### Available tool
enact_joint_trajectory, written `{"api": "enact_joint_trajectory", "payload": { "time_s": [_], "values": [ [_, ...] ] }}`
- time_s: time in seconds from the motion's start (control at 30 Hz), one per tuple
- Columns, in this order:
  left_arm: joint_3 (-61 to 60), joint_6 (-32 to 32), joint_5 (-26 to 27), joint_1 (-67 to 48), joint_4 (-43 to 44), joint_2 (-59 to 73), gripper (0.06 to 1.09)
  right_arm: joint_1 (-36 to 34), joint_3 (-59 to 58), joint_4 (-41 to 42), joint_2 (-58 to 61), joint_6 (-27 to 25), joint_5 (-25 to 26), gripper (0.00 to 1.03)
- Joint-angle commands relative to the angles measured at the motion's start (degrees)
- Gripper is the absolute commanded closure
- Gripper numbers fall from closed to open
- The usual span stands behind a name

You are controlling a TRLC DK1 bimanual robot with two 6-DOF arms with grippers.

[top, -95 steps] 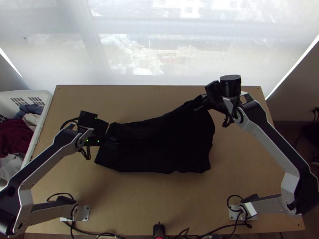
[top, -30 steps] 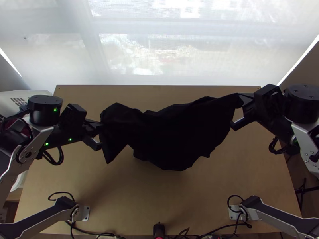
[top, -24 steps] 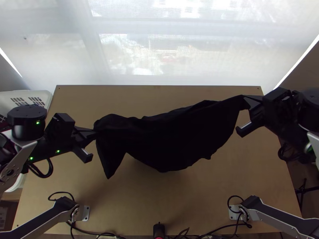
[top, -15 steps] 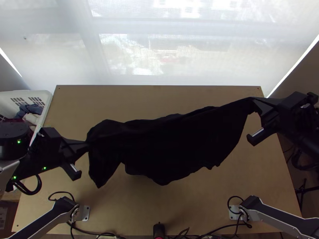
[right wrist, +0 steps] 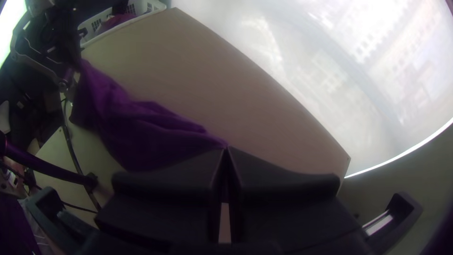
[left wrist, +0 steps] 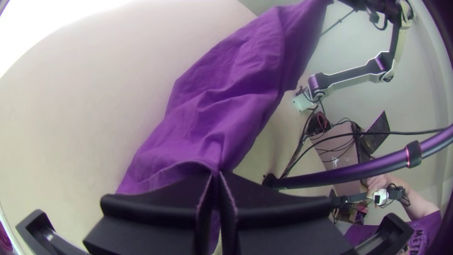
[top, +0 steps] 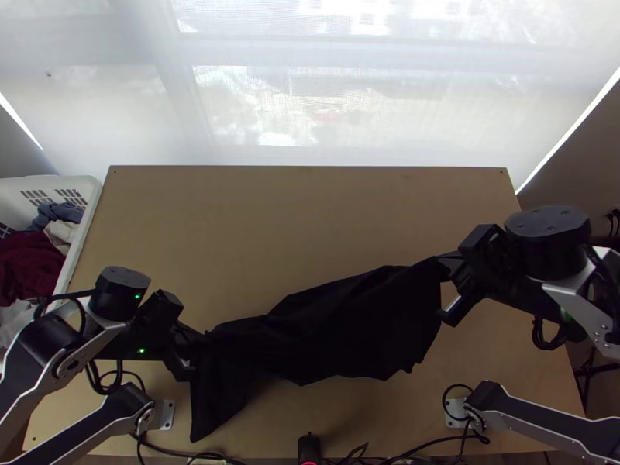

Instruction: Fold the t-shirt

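From eight to two o'clock over worktop (top: 271, 225) | t-shirt (top: 341, 333) slung, bunched | left tool (left wrist: 216, 174), right tool (right wrist: 227, 149) each closed on it | pull evenly, lower slowly, release together once flat

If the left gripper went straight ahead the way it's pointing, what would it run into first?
Most likely the t-shirt itself: the left gripper pinches part of it, and the rest extends ahead of its fingertips. How high the cloth hangs over the table is unclear.
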Motion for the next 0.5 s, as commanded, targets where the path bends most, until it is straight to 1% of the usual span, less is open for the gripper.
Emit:
{"api": "enact_joint_trajectory", "payload": {
  "time_s": [0.0, 0.13, 0.17, 0.23, 0.27, 0.4, 0.47],
  "values": [
    [-6.2, -1.5, 1.4, -0.8, 8.0, 4.9, 0.94, 1.1, -6.1, 1.3, 0.9, 0.9, -1.2, 1.0],
    [-5.8, -1.5, 1.4, -1.0, 9.7, 7.7, 0.94, 0.8, -5.9, 2.3, 1.8, 0.7, -1.1, 1.0],
    [-5.7, -1.6, 1.4, -1.1, 10.0, 8.0, 0.92, 0.6, -5.8, 2.4, 2.0, 0.6, -1.1, 1.0],
    [-5.7, -1.5, 1.4, -1.3, 10.2, 8.5, 0.8, -0.1, -5.8, 3.0, 2.4, 0.5, -1.1, 1.0],
    [-5.8, -1.5, 1.4, -1.3, 10.3, 8.7, 0.76, -0.3, -5.8, 3.2, 2.4, 0.5, -1.1, 1.0],
    [-7.2, -1.5, 1.4, -1.8, 11.2, 9.6, 0.67, -0.9, -5.8, 3.7, 2.8, 0.6, -1.1, 1.0],
    [-7.4, -1.6, 1.4, -2.3, 11.9, 10.1, 0.66, -1.2, -5.5, 3.7, 2.9, 0.6, -1.1, 1.0]
  ]
}}
